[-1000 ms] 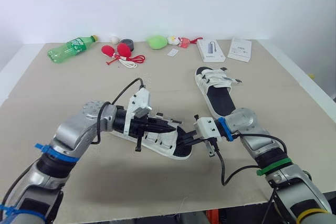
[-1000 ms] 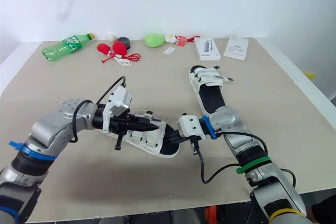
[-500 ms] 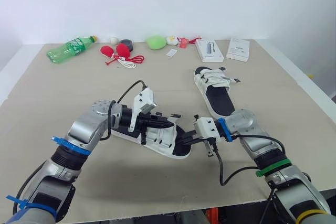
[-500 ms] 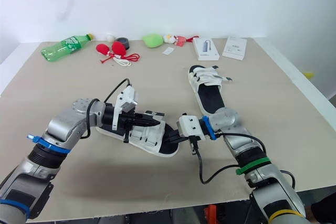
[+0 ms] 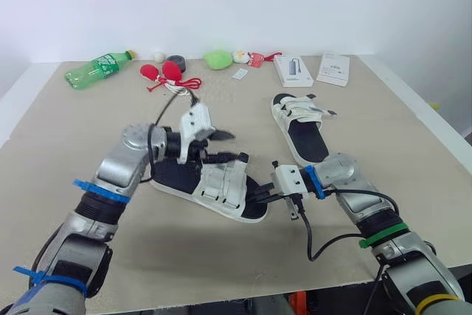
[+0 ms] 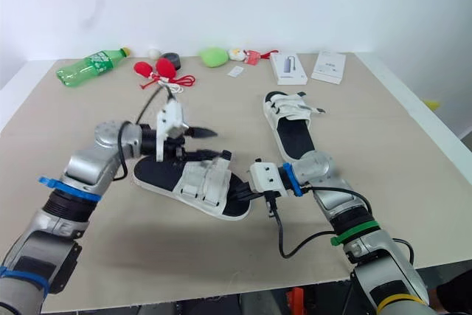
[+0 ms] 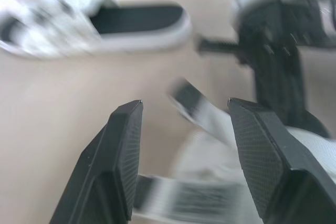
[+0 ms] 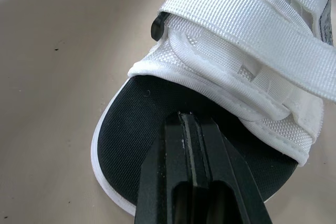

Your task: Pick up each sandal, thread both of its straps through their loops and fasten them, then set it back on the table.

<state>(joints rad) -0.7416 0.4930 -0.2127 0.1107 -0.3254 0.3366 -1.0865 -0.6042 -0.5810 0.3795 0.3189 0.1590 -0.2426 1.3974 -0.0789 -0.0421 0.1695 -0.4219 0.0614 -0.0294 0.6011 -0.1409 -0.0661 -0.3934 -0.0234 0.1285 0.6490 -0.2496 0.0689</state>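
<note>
Two-handedly working near sandal [image 5: 210, 182] lying mid-counter [image 5: 383, 123]: pressing its toe with right gripper [image 5: 261, 198], fingers together; hovering left gripper [image 5: 236, 146] above straps, fingers apart; leaving far sandal [image 5: 302, 127] lying just beyond.

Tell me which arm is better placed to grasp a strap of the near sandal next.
Left, probably. The left gripper is open just above the straps of the near sandal, with a strap seen between its fingers. The right gripper is shut, its tip on the toe end, away from the straps.
</note>
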